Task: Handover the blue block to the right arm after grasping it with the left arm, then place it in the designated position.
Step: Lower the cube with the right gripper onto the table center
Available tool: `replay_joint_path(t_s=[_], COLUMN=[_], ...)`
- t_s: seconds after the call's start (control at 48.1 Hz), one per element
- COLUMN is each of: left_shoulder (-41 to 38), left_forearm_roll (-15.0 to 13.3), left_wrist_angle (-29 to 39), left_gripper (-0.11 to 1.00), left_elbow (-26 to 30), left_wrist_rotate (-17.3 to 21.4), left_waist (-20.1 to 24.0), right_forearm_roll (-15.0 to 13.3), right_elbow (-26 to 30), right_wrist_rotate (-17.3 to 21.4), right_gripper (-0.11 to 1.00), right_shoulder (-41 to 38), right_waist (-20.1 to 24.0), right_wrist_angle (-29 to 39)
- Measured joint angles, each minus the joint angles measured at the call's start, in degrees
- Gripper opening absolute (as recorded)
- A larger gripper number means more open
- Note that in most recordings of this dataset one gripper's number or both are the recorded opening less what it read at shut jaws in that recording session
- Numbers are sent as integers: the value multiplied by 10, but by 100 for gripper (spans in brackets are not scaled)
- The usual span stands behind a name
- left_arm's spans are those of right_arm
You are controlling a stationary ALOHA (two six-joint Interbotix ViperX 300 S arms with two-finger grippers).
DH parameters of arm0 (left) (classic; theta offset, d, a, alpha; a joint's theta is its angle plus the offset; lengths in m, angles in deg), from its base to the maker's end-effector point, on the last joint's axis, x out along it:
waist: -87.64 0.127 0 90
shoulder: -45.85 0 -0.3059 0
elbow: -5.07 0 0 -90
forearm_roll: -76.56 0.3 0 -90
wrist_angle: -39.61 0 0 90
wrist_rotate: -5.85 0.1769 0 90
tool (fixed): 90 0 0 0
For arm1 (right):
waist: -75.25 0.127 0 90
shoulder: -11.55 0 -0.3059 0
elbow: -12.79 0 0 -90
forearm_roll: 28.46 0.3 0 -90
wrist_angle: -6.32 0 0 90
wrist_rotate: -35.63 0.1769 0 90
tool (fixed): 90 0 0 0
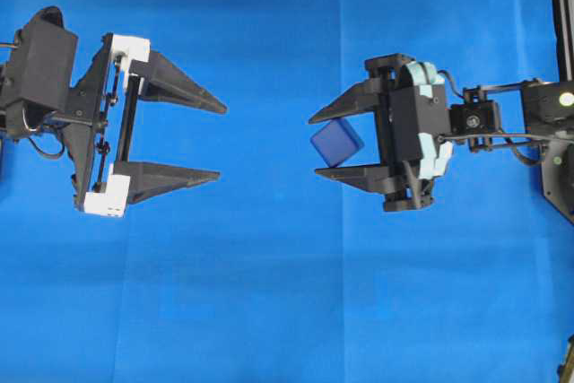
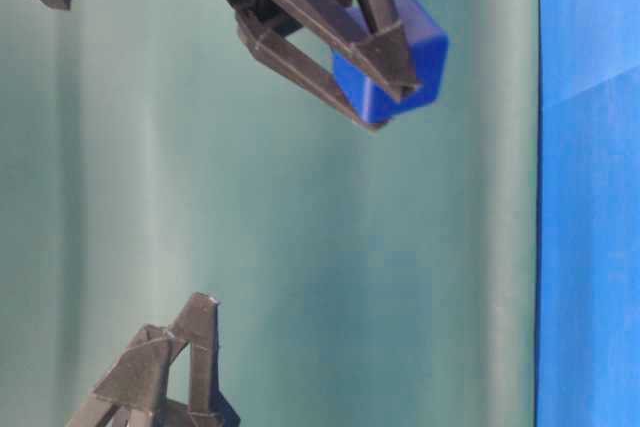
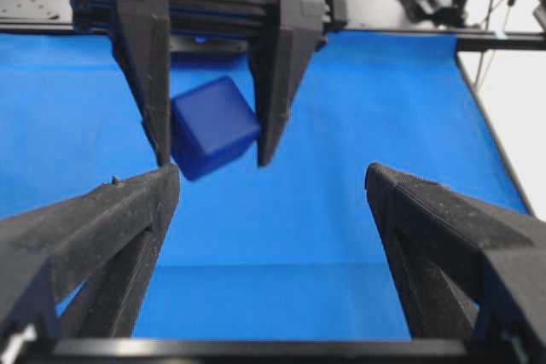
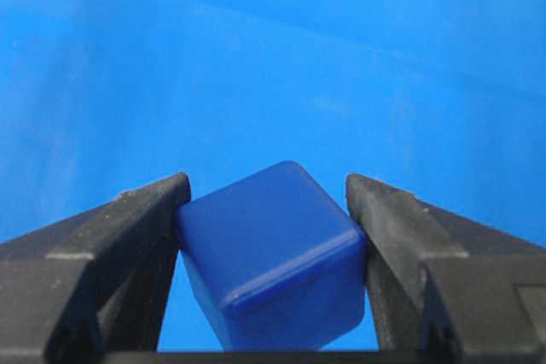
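A plain blue cloth (image 1: pixel 269 311) covers the whole work surface in the overhead view. At the left, the left arm (image 1: pixel 40 78) reaches in from the edge, black, with white plastic brackets at the base of its two long triangular fingers. The left gripper (image 1: pixel 220 141) is spread wide, its fingers pointing toward the middle, and nothing sits between them. A stretch of bare cloth separates its fingertips from the other arm. Right of centre, the right gripper (image 1: pixel 314 145), black with a pale teal back, points toward the left one and is clamped on the blue block (image 1: pixel 336 142), a small dark-blue cube slightly darker than the cloth. The block sits tilted between the fingers, one corner turned toward the left gripper. In the right wrist view the block (image 4: pixel 273 262) is pressed on both sides by the two black fingers, their inner faces touching its sides, one rounded edge facing the camera. In the left wrist view the open left fingers (image 3: pixel 94 236) frame the lower corners, and beyond them the right gripper (image 3: pixel 209 159) hangs above the cloth with the block (image 3: pixel 213 125) pinched at an angle. The table-level view shows the block (image 2: pixel 400 67) held clear of the surface, with the left fingers apart from it.
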Motion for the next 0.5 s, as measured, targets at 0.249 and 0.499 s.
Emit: replay_joint_path(t_s=[0.249, 0.499], left_shoulder=[0, 0], left_forearm_roll=[0, 0], left_wrist_angle=[0, 0], left_gripper=[93, 93], left_elbow=[0, 0], left_wrist_rotate=[0, 0], left_waist=[0, 0], right_forearm_roll=[2, 4], right_elbow=[3, 19], right_wrist_rotate=[5, 14], right_gripper=[47, 47], right_shoulder=[-71, -154], right_waist=[-1, -2], right_wrist_angle=[-54, -106])
